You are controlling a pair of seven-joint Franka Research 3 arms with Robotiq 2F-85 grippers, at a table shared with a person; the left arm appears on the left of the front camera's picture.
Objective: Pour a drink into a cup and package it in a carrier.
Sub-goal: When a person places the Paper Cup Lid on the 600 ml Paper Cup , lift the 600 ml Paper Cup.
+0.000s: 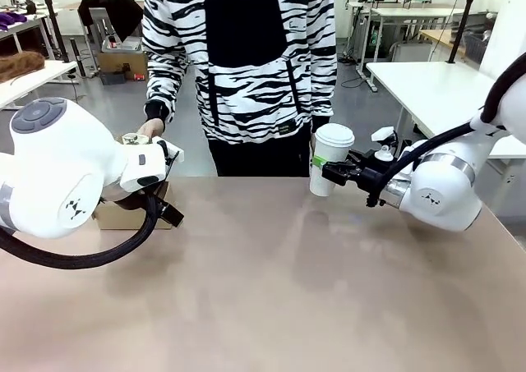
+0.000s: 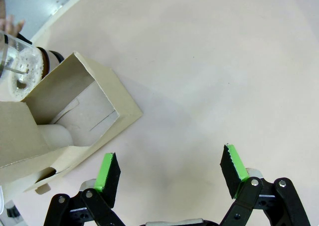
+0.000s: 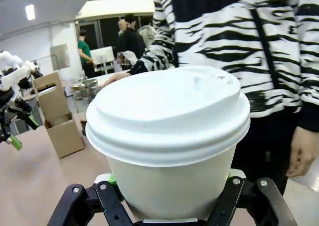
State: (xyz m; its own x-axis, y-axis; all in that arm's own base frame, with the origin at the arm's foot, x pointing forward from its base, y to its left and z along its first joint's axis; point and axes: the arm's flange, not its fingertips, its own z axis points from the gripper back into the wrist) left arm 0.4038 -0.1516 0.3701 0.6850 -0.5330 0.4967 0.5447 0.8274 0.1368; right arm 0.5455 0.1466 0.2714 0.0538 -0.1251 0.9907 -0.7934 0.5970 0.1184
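Holding cup (image 1: 333,152) upright, right pincer (image 1: 329,172) pinching it; we see carrier (image 1: 111,218) at 9 o'clock across desk (image 1: 271,290), just beside spread left pincer (image 2: 172,168).

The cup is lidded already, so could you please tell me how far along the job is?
Done: the cup wears its lid, so pouring looks finished. In hand: the right end effector grips it above the table. Left: setting it in the carrier beside the open left end effector.
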